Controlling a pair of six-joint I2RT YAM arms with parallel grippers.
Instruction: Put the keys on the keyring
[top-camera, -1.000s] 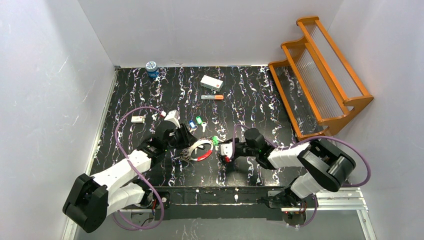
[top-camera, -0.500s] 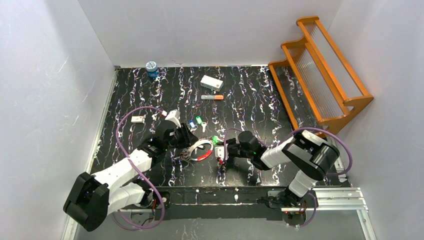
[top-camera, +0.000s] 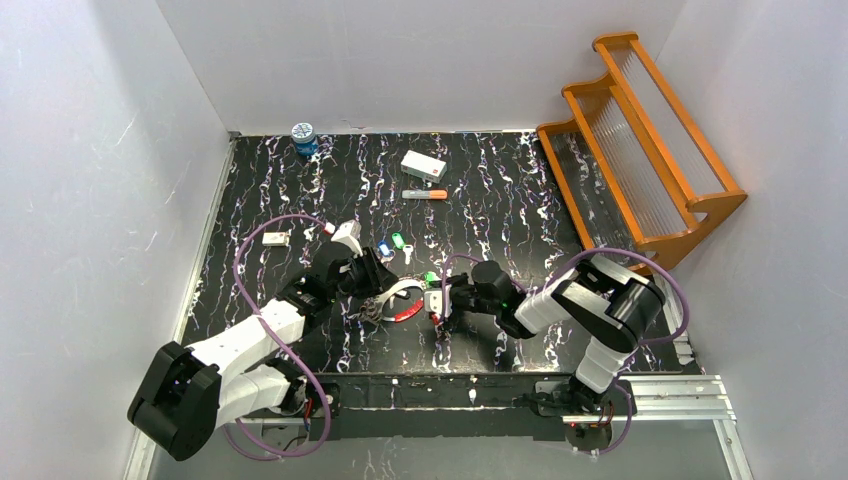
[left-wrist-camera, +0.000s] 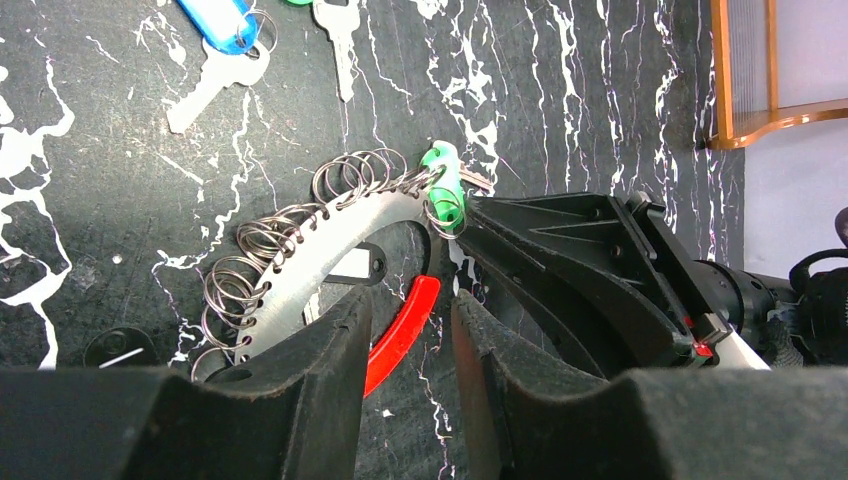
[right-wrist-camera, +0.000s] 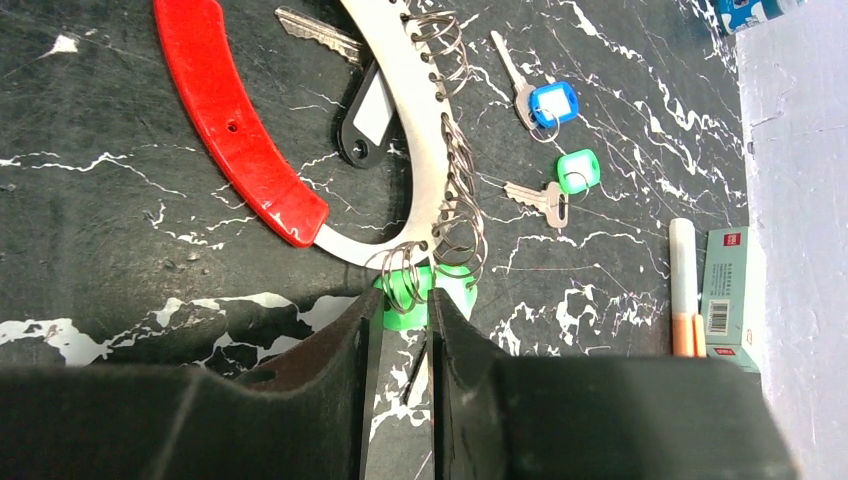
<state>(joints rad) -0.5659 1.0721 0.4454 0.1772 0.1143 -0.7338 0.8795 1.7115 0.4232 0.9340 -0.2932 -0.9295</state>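
Under both claws you have black, white-veined tabletop (top-camera: 500, 200), with white walls (top-camera: 420, 60) around. Beyond your right claw (right-wrist-camera: 402, 300), the carton's (right-wrist-camera: 730, 290) print is too small to read. That claw is narrow at the keyring's (right-wrist-camera: 420, 130) green tag (right-wrist-camera: 455, 295); your left claw (left-wrist-camera: 408, 305) hovers part open and empty above the ring. You can't tell whether the right one grips. Ahead of the right claw lie the keys (right-wrist-camera: 548, 103).

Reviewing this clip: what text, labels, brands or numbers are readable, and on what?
Nothing reads clearly enough to quote.
small box: red logo, barcode and fine print, all too small to read.
blue container: printing on its lid, too blurred to read.
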